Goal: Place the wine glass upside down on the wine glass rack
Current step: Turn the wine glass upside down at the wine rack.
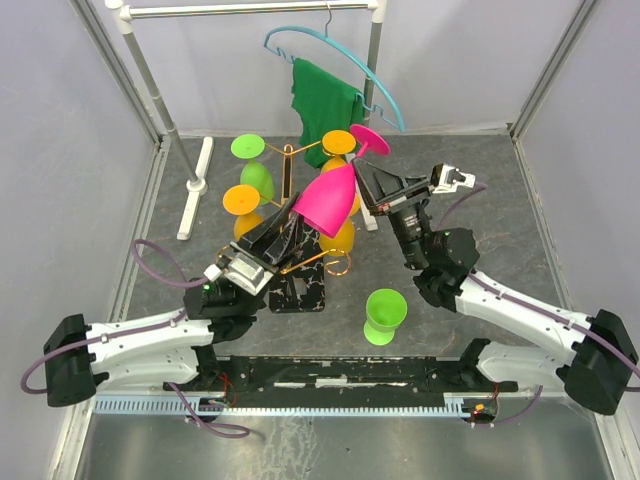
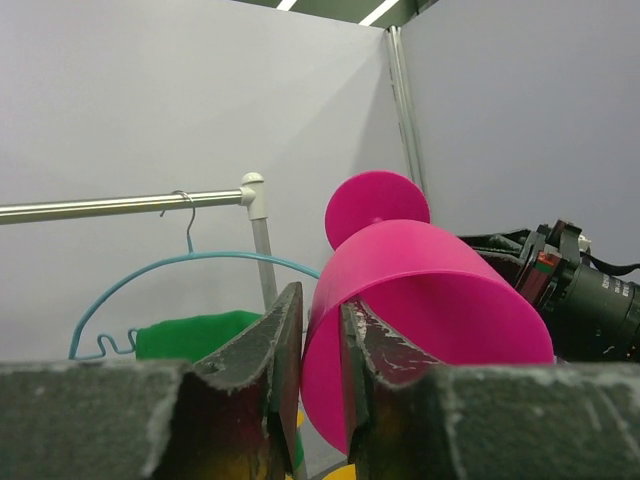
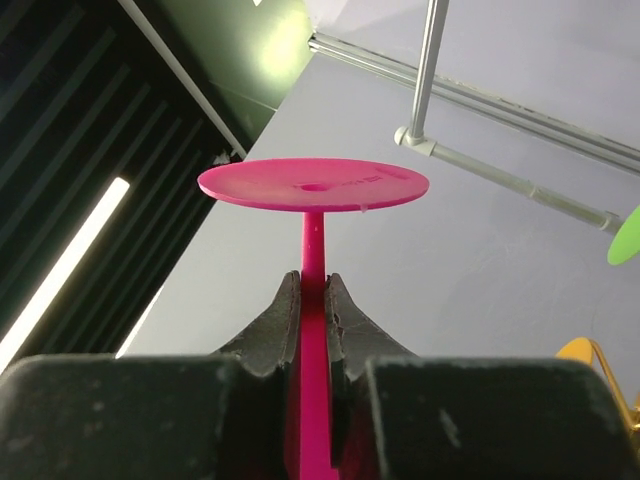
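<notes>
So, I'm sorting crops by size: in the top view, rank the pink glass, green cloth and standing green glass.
Pink glass and green cloth: about alike; the glass is raised nearer the camera, so unranked.
Standing green glass: smallest.

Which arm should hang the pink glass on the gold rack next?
Right, probably: the right tool grips the pink glass by the stem, foot up. The left tool only straddles the rim.

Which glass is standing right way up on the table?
The green wine glass near the right arm. It alone stands mouth-up on the table; the pink wine glass is held aloft, the rest hang upside down on the wine glass rack.
</notes>
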